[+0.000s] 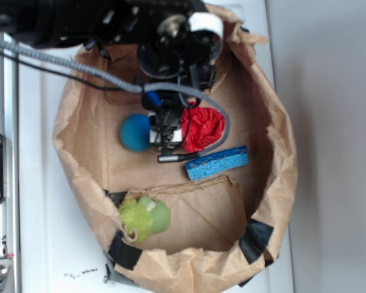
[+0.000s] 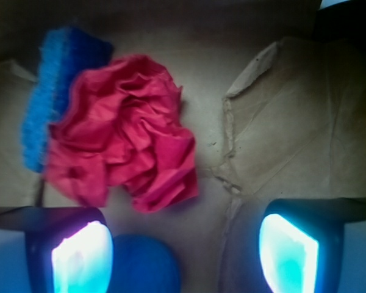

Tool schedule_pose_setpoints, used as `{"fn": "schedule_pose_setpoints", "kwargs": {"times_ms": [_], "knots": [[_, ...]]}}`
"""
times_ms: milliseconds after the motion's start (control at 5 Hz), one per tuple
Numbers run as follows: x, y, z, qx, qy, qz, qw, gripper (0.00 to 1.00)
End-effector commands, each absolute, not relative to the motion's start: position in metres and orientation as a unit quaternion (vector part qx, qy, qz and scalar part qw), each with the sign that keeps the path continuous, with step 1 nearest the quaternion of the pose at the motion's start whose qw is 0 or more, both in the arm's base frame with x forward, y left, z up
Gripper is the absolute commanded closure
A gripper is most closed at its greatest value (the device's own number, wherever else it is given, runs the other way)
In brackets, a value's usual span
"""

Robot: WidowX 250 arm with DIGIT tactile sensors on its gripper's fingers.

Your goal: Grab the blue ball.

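The crumpled brown paper bag (image 1: 274,152) holds a smooth teal-blue ball (image 1: 135,132), a crumpled red paper wad (image 1: 202,128) beside it, and a flat blue sponge (image 1: 217,163). The gripper (image 2: 186,250), jaws wide and empty, hangs between ball and wad.

- No text, label, brand, number or sign can be read in either view.
- The exterior view shows small dark specks on the white surface (image 1: 43,244) below the paper bag (image 1: 274,177), too small and blurred to tell whether they are print.
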State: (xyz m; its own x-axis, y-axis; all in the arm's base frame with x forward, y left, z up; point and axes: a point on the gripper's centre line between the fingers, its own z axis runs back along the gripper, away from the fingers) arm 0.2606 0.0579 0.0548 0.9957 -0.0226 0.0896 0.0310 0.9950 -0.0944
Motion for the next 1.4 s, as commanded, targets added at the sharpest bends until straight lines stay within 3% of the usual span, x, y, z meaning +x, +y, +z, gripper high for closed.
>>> {"fn": "schedule_pose_setpoints", "kwargs": {"times_ms": [0, 200, 400, 600, 800, 1000, 1200], "knots": [[0.248, 0.062, 0.054, -0.042, -0.051, -0.021, 0.998, 0.0], [0.234, 0.057, 0.046, -0.061, -0.033, -0.004, 0.998, 0.0], [0.222, 0.047, 0.048, -0.083, 0.009, -0.021, 0.996, 0.0], [0.217, 0.038, 0.056, -0.082, 0.031, -0.013, 0.996, 0.0], [0.221, 0.033, 0.058, -0.079, 0.041, -0.005, 0.996, 0.0], [0.227, 0.031, 0.047, -0.073, 0.028, -0.002, 0.997, 0.0], [0.237, 0.032, 0.043, -0.068, 0.026, 0.01, 0.997, 1.0]]}}
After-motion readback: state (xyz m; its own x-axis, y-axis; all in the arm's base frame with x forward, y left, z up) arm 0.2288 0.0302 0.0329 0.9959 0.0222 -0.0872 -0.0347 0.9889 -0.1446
